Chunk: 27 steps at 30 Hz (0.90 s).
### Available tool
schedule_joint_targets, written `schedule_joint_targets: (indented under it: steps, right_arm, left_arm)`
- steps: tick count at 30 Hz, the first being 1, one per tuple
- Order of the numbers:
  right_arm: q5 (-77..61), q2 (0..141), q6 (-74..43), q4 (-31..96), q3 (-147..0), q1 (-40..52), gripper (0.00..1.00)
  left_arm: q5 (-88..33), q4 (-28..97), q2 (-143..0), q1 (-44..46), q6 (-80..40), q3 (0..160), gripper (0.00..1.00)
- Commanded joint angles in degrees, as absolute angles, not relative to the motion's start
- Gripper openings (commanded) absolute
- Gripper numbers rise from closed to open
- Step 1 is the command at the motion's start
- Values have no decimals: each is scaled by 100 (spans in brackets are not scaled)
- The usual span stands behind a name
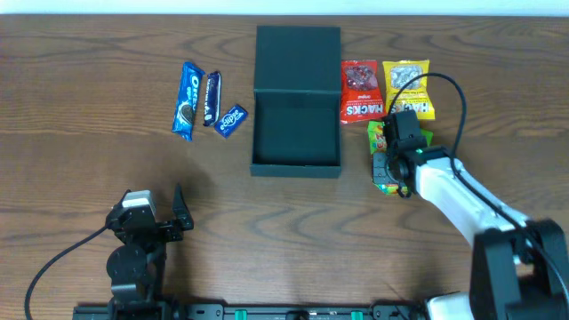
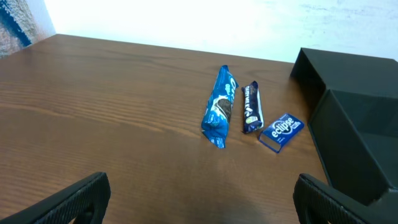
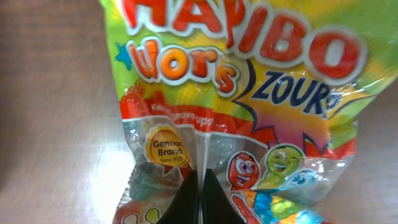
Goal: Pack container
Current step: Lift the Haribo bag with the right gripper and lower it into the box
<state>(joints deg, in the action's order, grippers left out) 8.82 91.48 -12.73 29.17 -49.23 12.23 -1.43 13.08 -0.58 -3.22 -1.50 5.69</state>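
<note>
The container [image 1: 296, 133], a dark green-black square box, stands open at the table's middle with its flap lid [image 1: 298, 58] laid back; its edge shows in the left wrist view [image 2: 360, 134]. My right gripper [image 1: 392, 169] is shut on a green Haribo gummy packet [image 3: 230, 93], which lies just right of the box [image 1: 384, 133]; the fingertips [image 3: 200, 193] pinch a fold of its film. My left gripper [image 1: 164, 222] is open and empty near the front left, fingers wide apart [image 2: 199, 199].
Left of the box lie an Oreo packet [image 1: 188, 100], a dark bar [image 1: 212, 98] and a small blue Eclipse box [image 1: 232, 119]. Right of the lid lie a red Hacks bag [image 1: 360, 91] and a yellow Hacks bag [image 1: 407, 87].
</note>
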Motion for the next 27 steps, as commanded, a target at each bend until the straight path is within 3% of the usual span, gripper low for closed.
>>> schedule_joint_targets:
  steps: [1,12,27]
  right_arm:
    - [871,8366,-1260,2928,-4978,1175,1]
    - [633,6687,-1260,2508,-5758,1686,1]
    - [274,8468,-1931,351,-6228,3463,1]
  left_arm:
    - [-106,1350,-21,-331,-128,405,95]
    - [-106,1350,-21,-331,-128,405,95]
    - [-106,1350,-21,-331,-128,405,95]
